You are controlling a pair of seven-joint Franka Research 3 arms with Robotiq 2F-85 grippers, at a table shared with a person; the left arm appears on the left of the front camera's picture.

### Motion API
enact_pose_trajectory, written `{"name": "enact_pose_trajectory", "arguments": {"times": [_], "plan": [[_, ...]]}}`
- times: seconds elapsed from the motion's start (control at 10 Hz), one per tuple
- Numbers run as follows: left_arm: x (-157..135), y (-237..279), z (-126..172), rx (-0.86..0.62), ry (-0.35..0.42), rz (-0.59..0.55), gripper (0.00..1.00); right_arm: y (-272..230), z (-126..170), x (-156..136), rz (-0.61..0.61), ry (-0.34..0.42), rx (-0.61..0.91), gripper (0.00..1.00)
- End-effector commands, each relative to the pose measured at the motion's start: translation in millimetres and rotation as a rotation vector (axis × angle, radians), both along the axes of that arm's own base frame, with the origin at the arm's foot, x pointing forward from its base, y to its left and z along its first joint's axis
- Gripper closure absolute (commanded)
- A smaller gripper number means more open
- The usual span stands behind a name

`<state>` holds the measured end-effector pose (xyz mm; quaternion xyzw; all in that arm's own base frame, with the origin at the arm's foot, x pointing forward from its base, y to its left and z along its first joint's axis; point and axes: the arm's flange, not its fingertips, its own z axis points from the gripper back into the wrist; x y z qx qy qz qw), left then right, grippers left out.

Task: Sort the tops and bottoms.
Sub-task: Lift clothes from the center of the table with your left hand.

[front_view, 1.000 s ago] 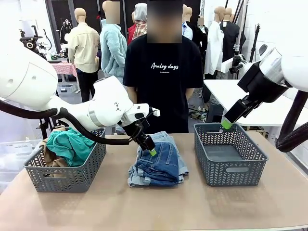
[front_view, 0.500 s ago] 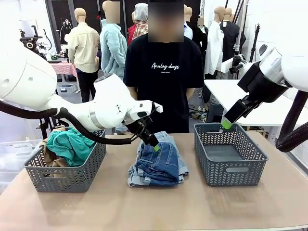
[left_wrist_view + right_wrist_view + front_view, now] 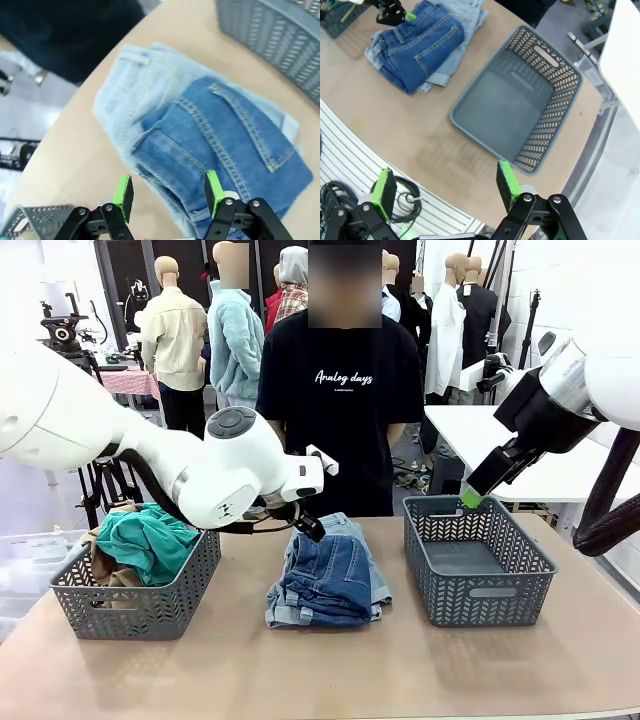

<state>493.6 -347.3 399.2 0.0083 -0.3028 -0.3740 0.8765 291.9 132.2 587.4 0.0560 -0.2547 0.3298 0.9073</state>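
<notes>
Grey baskets [image 3: 140, 605] [image 3: 480, 595], two; denim shorts [image 3: 325, 585], two shades

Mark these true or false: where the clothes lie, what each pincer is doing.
1. The teal shirt lies in the left basket. True.
2. The shorts are in the right basket. False: they are stacked on the table between the baskets, and nothing lies in the right one.
3. The left pincer grips the shorts. False: it hangs open above them and holds nothing.
4. The right pincer is open. True.
5. The dark pair tops the stack. True.
</notes>
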Motion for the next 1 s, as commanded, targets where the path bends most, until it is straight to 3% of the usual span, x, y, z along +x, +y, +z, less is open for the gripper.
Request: {"name": "enact_pose_trajectory", "arguments": {"times": [0.0, 0.2, 0.4, 0.8, 0.9], "plan": [[-5.4, -54.2, 0.6, 0.010, 0.017, 0.128, 0.25, 0.0, 0.1, 3.3, 0.002, -0.002, -0.017, 0.00], [1.1, -60.3, 1.9, -0.041, 0.177, 0.224, 0.25, 0.0, 0.1, 3.3, 0.002, -0.002, -0.017, 0.00], [4.8, -56.9, 0.8, -0.095, 0.284, 0.297, 0.25, 0.0, 0.1, 3.3, 0.002, -0.002, -0.017, 0.00], [6.5, -49.8, 2.4, -0.166, 0.333, 0.375, 0.23, 0.0, 0.1, 3.3, 0.002, -0.002, -0.017, 0.00], [7.9, -48.9, -3.3, -0.133, 0.334, 0.394, 0.05, 0.0, 0.1, 3.3, 0.002, -0.002, -0.017, 0.00]]}}
